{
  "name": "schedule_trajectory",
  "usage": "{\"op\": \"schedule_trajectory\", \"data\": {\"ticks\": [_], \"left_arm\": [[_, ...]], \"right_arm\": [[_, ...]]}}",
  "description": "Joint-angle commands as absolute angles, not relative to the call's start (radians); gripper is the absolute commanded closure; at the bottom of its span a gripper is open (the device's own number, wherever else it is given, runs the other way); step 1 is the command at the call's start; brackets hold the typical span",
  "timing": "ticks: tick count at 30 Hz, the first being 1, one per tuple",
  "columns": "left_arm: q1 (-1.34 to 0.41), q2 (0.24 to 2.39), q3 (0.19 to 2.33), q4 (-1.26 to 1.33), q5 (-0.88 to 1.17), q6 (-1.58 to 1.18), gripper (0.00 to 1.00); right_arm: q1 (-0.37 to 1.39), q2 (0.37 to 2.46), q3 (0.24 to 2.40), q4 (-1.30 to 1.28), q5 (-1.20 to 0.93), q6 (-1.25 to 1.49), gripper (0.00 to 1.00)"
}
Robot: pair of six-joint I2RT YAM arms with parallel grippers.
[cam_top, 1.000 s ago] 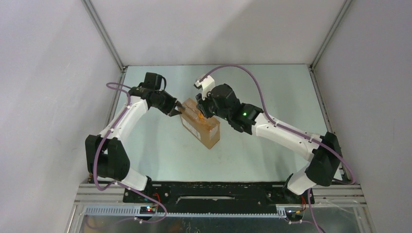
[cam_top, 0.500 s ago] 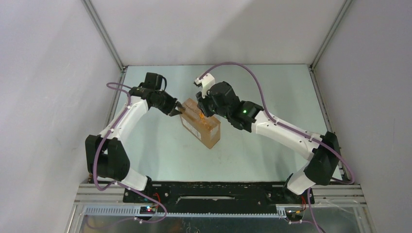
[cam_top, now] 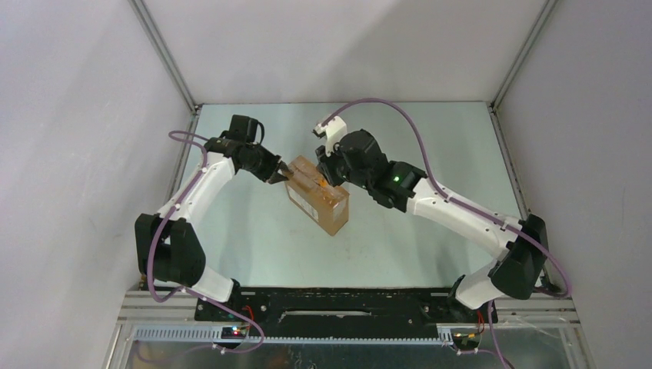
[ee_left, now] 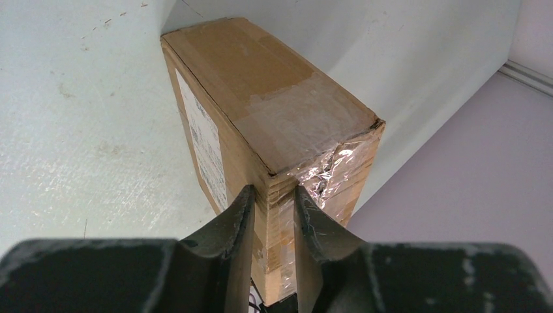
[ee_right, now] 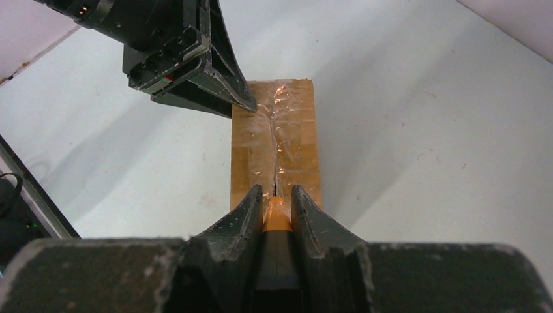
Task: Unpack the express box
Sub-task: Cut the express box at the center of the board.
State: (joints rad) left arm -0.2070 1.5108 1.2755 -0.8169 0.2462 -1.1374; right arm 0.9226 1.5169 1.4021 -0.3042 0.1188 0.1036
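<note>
The express box (cam_top: 319,201), brown cardboard with a white label on its side, stands on a long narrow edge in the middle of the table. My left gripper (cam_top: 284,174) is shut on the box's far-left corner (ee_left: 274,195), one finger on each side of the taped edge. My right gripper (cam_top: 323,181) is shut on the orange-and-black utility knife (ee_right: 276,215). The knife's tip rests on the taped centre seam (ee_right: 274,147) of the box's top face. The left gripper's fingers (ee_right: 215,88) show at the far end of the box in the right wrist view.
The pale table (cam_top: 430,146) is walled by grey panels at left, right and back. The metal frame rail (cam_top: 338,304) with the arm bases runs along the near edge.
My right arm has shifted slightly right and toward the front, drawing the knife along the seam. The left gripper and the box have stayed in place.
</note>
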Motion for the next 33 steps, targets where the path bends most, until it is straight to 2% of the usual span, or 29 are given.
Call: {"op": "schedule_trajectory", "data": {"ticks": [1,33], "left_arm": [[-0.202,1.551,1.233,-0.954,0.059,-1.122,0.73],[-0.202,1.567,1.233,-0.971,0.028,-1.145,0.73]], "right_arm": [[0.914,1.449,1.398,-0.353,0.161,0.069,1.00],[0.920,1.345,1.292,-0.367,0.182,0.100,1.00]]}}
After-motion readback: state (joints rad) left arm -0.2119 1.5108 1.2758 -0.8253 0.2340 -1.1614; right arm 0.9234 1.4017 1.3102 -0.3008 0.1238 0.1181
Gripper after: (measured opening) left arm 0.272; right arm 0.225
